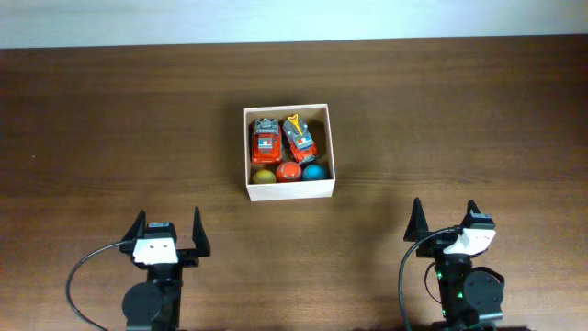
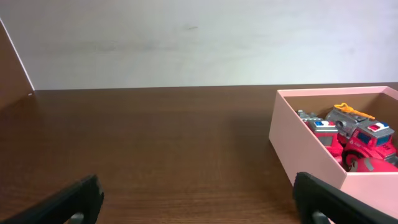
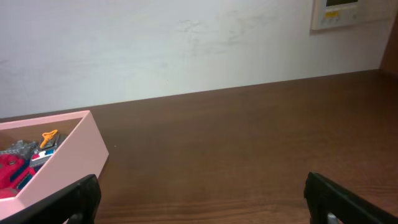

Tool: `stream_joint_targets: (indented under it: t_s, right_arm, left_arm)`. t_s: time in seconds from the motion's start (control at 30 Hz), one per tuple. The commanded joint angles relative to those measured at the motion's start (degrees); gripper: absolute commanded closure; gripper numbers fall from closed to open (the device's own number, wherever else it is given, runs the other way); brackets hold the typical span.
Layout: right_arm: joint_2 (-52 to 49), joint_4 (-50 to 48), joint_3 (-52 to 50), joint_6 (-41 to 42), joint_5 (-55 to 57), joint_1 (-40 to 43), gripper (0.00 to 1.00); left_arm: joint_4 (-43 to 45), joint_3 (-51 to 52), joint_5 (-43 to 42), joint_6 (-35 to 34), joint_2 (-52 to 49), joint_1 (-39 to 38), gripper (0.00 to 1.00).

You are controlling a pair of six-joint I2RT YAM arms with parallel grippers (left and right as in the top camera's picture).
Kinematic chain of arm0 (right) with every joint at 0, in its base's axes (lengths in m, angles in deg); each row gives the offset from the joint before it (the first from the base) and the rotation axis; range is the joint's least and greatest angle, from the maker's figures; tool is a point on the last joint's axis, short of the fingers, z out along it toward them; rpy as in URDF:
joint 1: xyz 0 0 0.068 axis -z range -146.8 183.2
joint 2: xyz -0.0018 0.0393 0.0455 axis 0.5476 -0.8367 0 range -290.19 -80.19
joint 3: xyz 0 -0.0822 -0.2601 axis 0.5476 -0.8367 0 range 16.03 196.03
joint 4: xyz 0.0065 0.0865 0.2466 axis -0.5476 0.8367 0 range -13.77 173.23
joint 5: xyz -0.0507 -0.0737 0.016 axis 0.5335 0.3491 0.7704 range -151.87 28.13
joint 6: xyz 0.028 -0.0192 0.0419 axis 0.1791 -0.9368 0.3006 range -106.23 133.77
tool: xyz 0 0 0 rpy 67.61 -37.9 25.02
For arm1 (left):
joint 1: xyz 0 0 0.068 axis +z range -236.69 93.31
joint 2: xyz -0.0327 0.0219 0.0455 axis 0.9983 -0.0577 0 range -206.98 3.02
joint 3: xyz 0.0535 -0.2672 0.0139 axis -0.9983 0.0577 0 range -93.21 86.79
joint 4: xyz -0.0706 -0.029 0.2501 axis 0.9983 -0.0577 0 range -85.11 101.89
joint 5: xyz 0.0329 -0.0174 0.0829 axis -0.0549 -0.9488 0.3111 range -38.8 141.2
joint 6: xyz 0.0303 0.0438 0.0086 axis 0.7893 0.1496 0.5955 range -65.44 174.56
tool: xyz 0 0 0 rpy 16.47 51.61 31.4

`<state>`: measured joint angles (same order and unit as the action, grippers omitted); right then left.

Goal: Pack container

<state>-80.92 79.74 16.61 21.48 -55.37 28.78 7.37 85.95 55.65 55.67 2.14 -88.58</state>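
Note:
The container [image 1: 324, 153], a small square cream-white box, sits at the middle of the dark wooden table. Inside it lie two red toy trucks [image 1: 265, 140] [image 1: 299, 138] side by side, with a yellow ball [image 1: 264, 175], a red ball [image 1: 288, 171] and a blue ball [image 1: 314, 171] in a row along its near wall. My left gripper [image 1: 168, 228] rests near the front edge at the left, open and holding nothing. My right gripper [image 1: 444, 220] rests at the front right, open and holding nothing too. The left wrist view shows the box [image 2: 298, 146] at the right, the right wrist view shows it [image 3: 68, 162] at the left.
A pale wall [image 1: 294, 18] runs along the table's far edge. A white wall panel [image 3: 339, 12] hangs at the upper right of the right wrist view. Bare wood lies between both grippers and the box.

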Motion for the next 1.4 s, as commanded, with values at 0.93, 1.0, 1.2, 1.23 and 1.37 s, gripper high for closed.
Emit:
stream_joint_targets:
  t_s: [0.93,1.0,1.2,1.23,1.37]
  right_arm:
    - [0.4,0.6,-0.3,0.0,-0.3,0.5,0.01]
    - [0.4,0.6,-0.3,0.0,-0.3,0.5,0.01]
    - [0.4,0.6,-0.3,0.0,-0.3,0.5,0.01]
    - [0.4,0.6,-0.3,0.0,-0.3,0.5,0.01]
    - [0.4,0.6,-0.3,0.0,-0.3,0.5,0.01]
  left_arm:
    - [0.1,0.3,-0.6,0.9,0.5,0.3,0.01]
    - [0.1,0.3,-0.6,0.9,0.5,0.3,0.01]
    - [0.1,0.3,-0.6,0.9,0.5,0.3,0.01]
    - [0.1,0.3,-0.6,0.9,0.5,0.3,0.01]
    - [0.1,0.3,-0.6,0.9,0.5,0.3,0.01]
